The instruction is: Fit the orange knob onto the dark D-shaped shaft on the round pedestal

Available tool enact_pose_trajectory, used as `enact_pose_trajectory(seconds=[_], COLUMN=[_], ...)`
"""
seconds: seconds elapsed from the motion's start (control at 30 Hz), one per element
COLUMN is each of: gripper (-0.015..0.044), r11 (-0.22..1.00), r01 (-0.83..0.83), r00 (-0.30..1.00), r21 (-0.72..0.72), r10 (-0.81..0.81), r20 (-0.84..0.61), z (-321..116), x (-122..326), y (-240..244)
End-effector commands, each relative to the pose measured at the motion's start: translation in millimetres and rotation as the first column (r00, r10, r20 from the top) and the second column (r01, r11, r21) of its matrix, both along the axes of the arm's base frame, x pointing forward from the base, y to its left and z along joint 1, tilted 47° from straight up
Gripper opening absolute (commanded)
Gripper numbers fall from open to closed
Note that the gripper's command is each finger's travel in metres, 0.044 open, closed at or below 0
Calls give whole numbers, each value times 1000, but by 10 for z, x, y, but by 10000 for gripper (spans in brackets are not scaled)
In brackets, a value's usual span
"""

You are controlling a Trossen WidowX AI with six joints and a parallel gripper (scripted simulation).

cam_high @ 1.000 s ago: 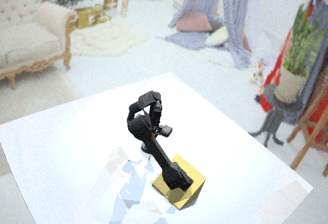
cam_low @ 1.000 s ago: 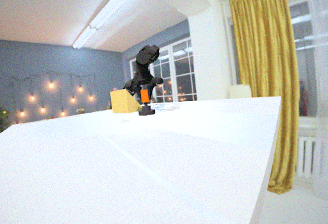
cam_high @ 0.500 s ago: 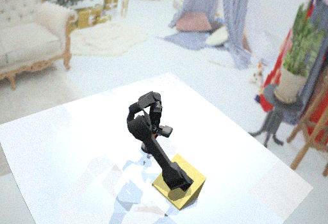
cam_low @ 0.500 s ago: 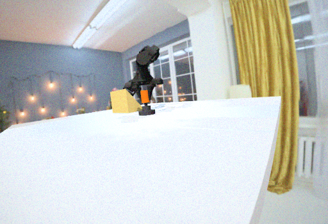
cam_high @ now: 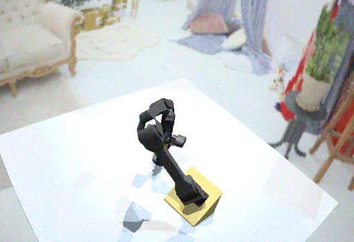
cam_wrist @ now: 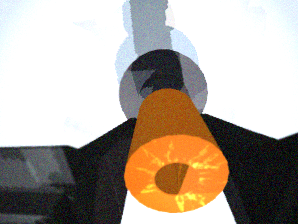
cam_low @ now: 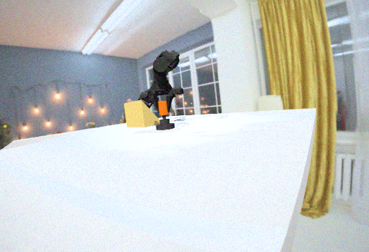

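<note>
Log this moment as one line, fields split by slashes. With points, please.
pincer [cam_wrist: 168, 122]: shut on orange knob [cam_low: 163, 108] [cam_wrist: 170, 120] / knob: above pedestal [cam_low: 165, 127] [cam_wrist: 128, 95] / seating: not done

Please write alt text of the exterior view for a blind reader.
A black arm's gripper holds an orange knob upright above a dark round pedestal on a white table. A yellow wedge stands beside it.
</note>
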State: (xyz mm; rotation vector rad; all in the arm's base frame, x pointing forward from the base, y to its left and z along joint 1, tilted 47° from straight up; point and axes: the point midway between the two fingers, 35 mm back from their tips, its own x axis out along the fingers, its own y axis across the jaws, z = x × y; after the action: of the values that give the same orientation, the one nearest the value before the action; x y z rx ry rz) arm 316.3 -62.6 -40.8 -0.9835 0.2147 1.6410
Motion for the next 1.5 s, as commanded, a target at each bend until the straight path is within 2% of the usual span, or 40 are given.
enact_pose_trajectory(seconds=[0.0,0.1,1.07,1.2,1.3,1.47], gripper=[0,0,0,0,0,0], r11=[998,992,993,999,996,955], r01=[-64,-122,-116,-33,87,294], r00=[996,984,986,999,992,906], r21=[-4,-10,-9,-2,-4,-46], r10=[65,122,116,33,-87,-293], r20=[69,129,123,37,-89,-305], z=[8,-5,11,9,4,-9], x=[10,2,10,10,7,-2], y=[-9,1,-11,-11,-7,5])
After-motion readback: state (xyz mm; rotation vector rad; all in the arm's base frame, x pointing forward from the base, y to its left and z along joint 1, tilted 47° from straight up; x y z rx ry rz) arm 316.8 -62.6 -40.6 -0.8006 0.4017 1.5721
